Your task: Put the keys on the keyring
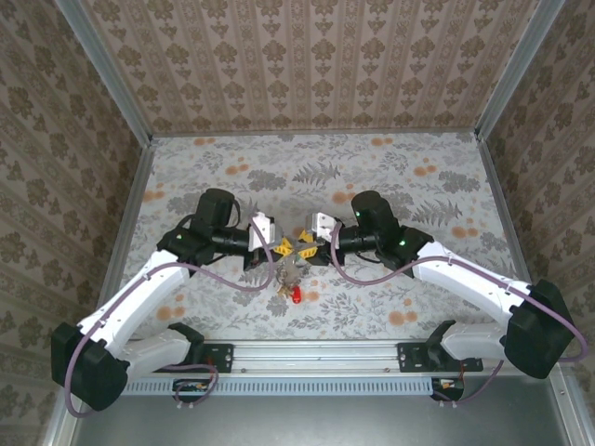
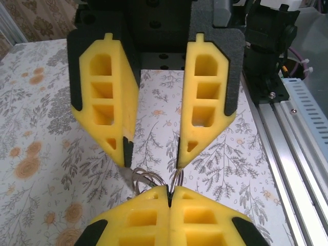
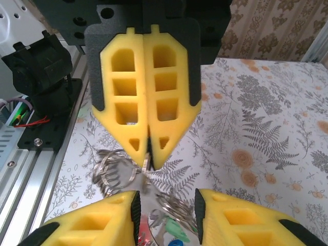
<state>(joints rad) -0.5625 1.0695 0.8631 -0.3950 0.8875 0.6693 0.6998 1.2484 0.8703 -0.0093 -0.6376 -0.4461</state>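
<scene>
No text, label, brand or number can be read anywhere.

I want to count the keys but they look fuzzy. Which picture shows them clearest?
Right wrist view: keys blurred and cut off at the bottom edge, ring glinting. Left wrist view: ring wire soft, close to the lens. Top view: even light, faint shadows, sharpest overall, but the keys are tiny.

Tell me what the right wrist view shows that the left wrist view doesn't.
Right wrist alone: the keys, green, blue and red heads bunched between the parted fingers of the right tool. Left wrist alone: the right arm's black base with its purple cable. Both: the left tool shut on the wire loops of the keyring, facing the right tool, over the floral table beside the metal rail.
</scene>
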